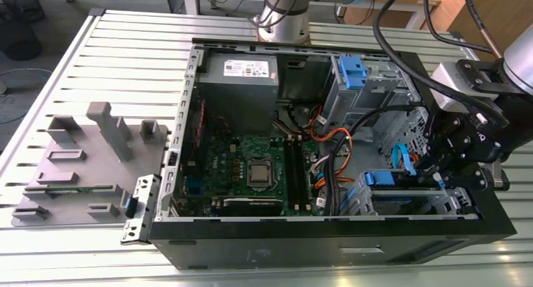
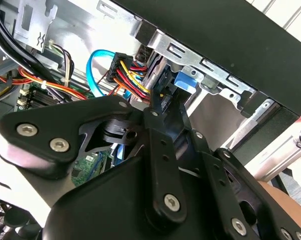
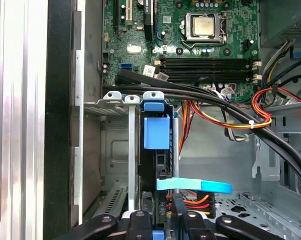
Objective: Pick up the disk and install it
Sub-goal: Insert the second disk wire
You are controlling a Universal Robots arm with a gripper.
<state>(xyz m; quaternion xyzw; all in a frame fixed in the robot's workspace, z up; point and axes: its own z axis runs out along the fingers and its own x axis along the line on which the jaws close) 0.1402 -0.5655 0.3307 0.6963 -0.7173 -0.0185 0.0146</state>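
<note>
My arm comes in from the exterior view's right, grey wrist housing high, black cable bundle looping off it. Black two-finger gripper (image 1: 439, 175) points down into the open case at the near right corner. In the first wrist view both black fingers (image 3: 139, 220) sit close together, clamped on the edge of the upright black drive carrier with blue bracket (image 3: 156, 131). Black linkage bars (image 2: 160, 150) angle inward.
</note>
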